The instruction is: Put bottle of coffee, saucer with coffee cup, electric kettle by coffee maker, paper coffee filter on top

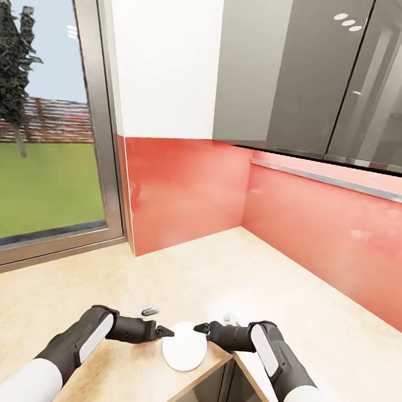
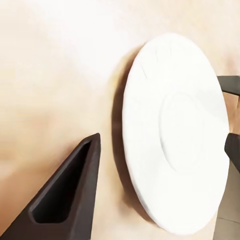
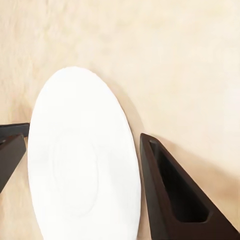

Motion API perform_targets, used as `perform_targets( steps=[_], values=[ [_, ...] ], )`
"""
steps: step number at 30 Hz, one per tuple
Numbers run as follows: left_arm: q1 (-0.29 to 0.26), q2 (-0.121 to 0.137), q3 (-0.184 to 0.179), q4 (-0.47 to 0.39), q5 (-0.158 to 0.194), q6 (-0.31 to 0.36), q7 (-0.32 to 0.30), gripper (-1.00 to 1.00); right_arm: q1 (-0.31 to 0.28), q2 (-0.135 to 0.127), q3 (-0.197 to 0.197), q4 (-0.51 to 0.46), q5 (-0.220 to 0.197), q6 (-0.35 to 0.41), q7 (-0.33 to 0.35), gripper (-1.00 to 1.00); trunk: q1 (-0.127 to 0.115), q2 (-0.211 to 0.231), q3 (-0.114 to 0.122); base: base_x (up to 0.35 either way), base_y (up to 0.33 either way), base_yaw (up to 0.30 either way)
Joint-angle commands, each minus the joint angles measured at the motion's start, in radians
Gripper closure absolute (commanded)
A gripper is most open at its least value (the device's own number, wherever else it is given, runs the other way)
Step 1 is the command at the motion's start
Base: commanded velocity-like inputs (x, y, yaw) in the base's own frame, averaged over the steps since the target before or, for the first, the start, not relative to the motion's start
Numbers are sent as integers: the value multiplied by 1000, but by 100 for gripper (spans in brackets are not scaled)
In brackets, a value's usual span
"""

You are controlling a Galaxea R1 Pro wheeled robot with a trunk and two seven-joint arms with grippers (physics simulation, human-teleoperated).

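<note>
- The countertop [image 1: 313, 305] is seen as a light tan corner below a red backsplash [image 1: 190, 188] and grey wall cabinets [image 1: 330, 72]; no writing can be read
- The saucer [image 1: 184, 347] is laid flat at the countertop's front edge, between both grippers; its raised inner ring is made out from the wrist views
- The left gripper [image 1: 167, 330] is spread open, touching nothing
- The right gripper [image 1: 200, 328] is likewise released, the saucer lying between its fingers [image 3: 170, 190]

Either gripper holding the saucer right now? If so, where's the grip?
Cannot tell for certain. The saucer lies flat on the countertop at its corner edge, between the left gripper and right gripper. Both tips sit at opposite rim sides; contact isn't clear.
</note>
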Motion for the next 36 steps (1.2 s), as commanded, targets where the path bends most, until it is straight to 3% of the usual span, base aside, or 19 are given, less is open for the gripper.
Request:
perform_targets(
  steps=[1, 4, 7, 11, 36],
  values=[
    [-1, 1, -3, 0, -3, 5, 0, -100, 0, 0, 0, 0, 11, 3, 5, -100, 0, -2, -2, 0, 0, 0],
    [-1, -1, -4, 0, -3, 6, 0, -100, 0, 0, 0, 0, 11, 3, 5, -100, 0, -2, -2, 0, 0, 0],
    [-2, -3, -42, -1, -2, 7, 0, -100, 0, 0, 0, 0, 11, 3, 5, -100, 0, -2, -2, 0, 0, 0],
    [-2, -2, -61, -4, 3, 23, -2, -100, 0, 0, 0, 0, 11, 3, 5, -100, 0, -2, -2, 0, 0, 0],
    [-4, -10, -64, -10, 8, 29, -4, -100, 1, 2, 1, 0, 11, 3, 5, -100, 0, -2, -2, 0, 0, 0]
  ],
)
